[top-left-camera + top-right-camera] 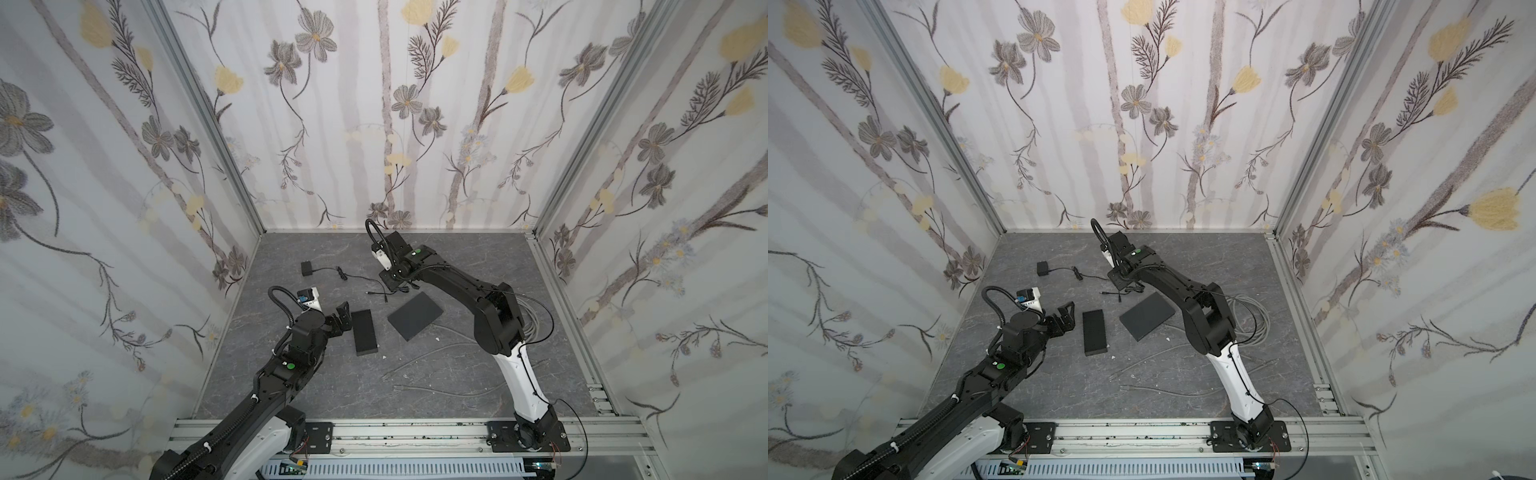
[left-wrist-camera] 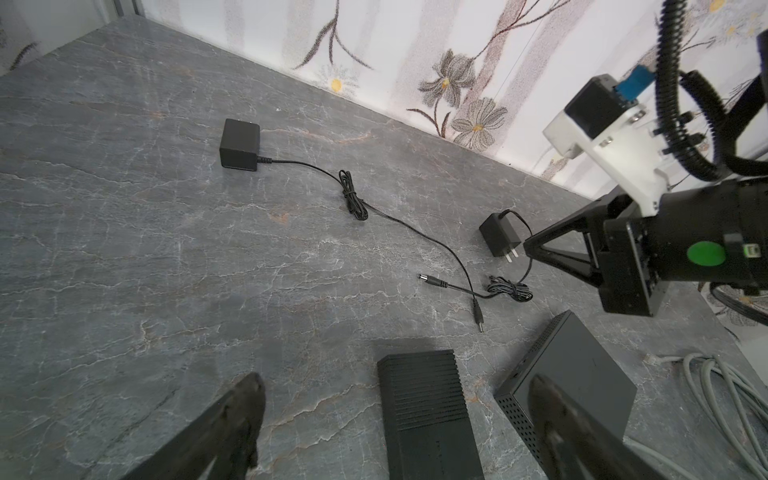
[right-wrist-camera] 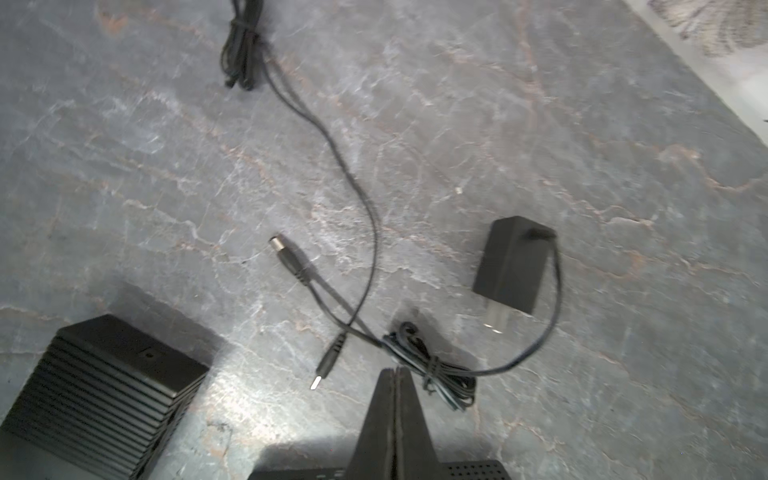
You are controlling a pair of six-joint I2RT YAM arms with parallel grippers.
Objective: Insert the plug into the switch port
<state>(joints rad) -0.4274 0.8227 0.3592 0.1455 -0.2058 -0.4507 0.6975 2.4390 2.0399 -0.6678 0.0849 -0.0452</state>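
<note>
Two black barrel plugs lie on the grey floor, a thicker plug (image 3: pixel 286 253) (image 2: pixel 430 280) and a thin plug (image 3: pixel 328 365) (image 2: pixel 478 320), their cords crossing. The cords run to a black adapter (image 2: pixel 240 143) (image 1: pixel 306 268) and a pronged adapter (image 3: pixel 513 264) (image 2: pixel 498 239). A ribbed black switch box (image 1: pixel 365 332) (image 2: pixel 424 407) and a flat dark grey switch box (image 1: pixel 414 316) (image 2: pixel 582 382) lie nearby; I cannot make out their ports. My right gripper (image 3: pixel 395 372) (image 2: pixel 528 245) is shut and empty, beside the bundled cord. My left gripper (image 2: pixel 397 399) (image 1: pixel 343 318) stands open next to the ribbed box.
Coiled grey network cables (image 1: pixel 536 328) (image 2: pixel 723 395) lie by the right arm. Loose grey cables (image 1: pixel 436 357) trail across the front floor. Flowered walls close in three sides, and an aluminium rail (image 1: pixel 415 432) runs along the front.
</note>
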